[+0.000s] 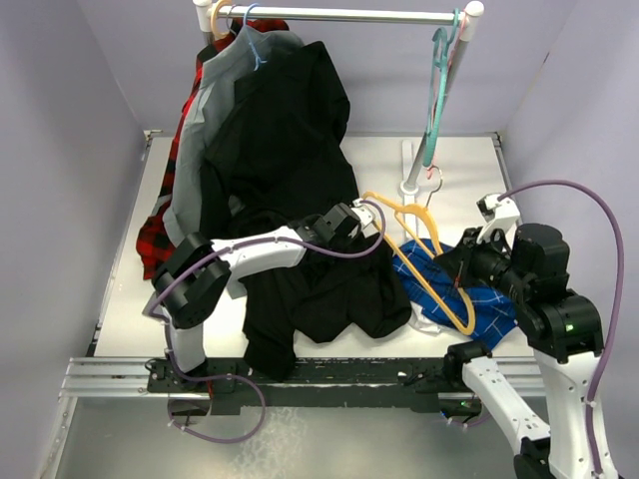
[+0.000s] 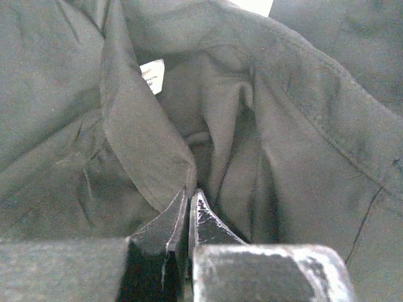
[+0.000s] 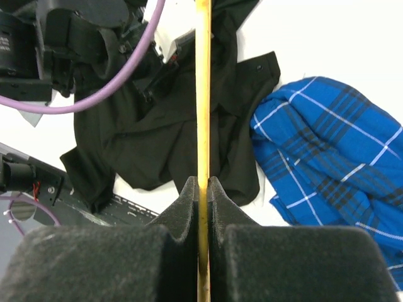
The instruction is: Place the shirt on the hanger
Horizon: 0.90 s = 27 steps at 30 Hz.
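The black shirt [image 1: 319, 289] lies crumpled at the middle of the table. My left gripper [image 1: 351, 222] is shut on its collar fabric; in the left wrist view the shirt [image 2: 283, 126] fills the frame, a white label [image 2: 152, 75] shows inside the neck, and the gripper [image 2: 190, 196] pinches a fold. The yellow-orange hanger [image 1: 424, 259] lies slanted over the table to the right, one end near the left gripper. My right gripper [image 1: 461, 269] is shut on its bar, seen as a thin yellow hanger [image 3: 203, 94] running up from the right gripper [image 3: 203, 181].
A blue-checked shirt [image 1: 469, 294] lies under the hanger at the right. A second black garment [image 1: 285, 130], a grey shirt [image 1: 215, 100] and a red-checked one hang from the rail [image 1: 349, 15] at the back left. A teal hanger [image 1: 437, 90] hangs at the rail's right end.
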Tool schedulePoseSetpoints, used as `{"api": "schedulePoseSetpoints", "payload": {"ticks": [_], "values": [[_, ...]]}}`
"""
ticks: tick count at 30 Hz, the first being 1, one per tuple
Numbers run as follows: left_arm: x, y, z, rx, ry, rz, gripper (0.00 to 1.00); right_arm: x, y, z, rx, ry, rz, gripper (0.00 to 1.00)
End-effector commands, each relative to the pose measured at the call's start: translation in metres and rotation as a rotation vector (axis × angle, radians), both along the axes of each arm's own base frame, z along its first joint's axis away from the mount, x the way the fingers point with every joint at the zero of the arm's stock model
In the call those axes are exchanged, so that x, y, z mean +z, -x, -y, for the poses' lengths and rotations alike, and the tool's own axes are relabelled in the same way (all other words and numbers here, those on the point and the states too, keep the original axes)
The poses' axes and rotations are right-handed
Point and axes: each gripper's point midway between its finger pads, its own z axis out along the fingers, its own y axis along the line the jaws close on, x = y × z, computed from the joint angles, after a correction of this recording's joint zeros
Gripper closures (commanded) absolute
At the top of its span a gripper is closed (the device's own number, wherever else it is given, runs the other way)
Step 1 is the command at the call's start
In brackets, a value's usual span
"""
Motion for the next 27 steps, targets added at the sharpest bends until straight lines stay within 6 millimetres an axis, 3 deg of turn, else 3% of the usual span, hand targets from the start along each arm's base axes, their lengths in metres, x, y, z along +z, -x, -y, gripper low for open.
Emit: {"api": "schedulePoseSetpoints", "payload": {"ticks": [1, 7, 13, 18, 23, 27], "values": [[0.035, -0.019, 0.009, -0.007, 0.048, 0.074, 1.0, -0.007, 0.008, -0.006, 0.024, -0.028, -0.037, 1.0], [0.076, -0.026, -0.014, -0.003, 0.056, 0.135, 1.0, -0.02, 0.022, -0.023, 0.122, -0.087, -0.098, 1.0], [0.112, -0.028, -0.034, 0.021, 0.078, 0.169, 1.0, -0.024, 0.023, -0.038, 0.193, -0.141, -0.117, 1.0], [0.125, -0.023, -0.035, 0.02, 0.106, 0.145, 1.0, -0.028, 0.015, -0.047, 0.233, -0.171, -0.119, 1.0], [0.131, -0.016, -0.03, 0.005, 0.131, 0.107, 1.0, -0.019, -0.003, -0.057, 0.24, -0.239, -0.046, 1.0], [0.138, -0.009, -0.03, -0.005, 0.146, 0.083, 1.0, -0.034, -0.018, -0.059, 0.224, -0.25, -0.044, 1.0]]}}
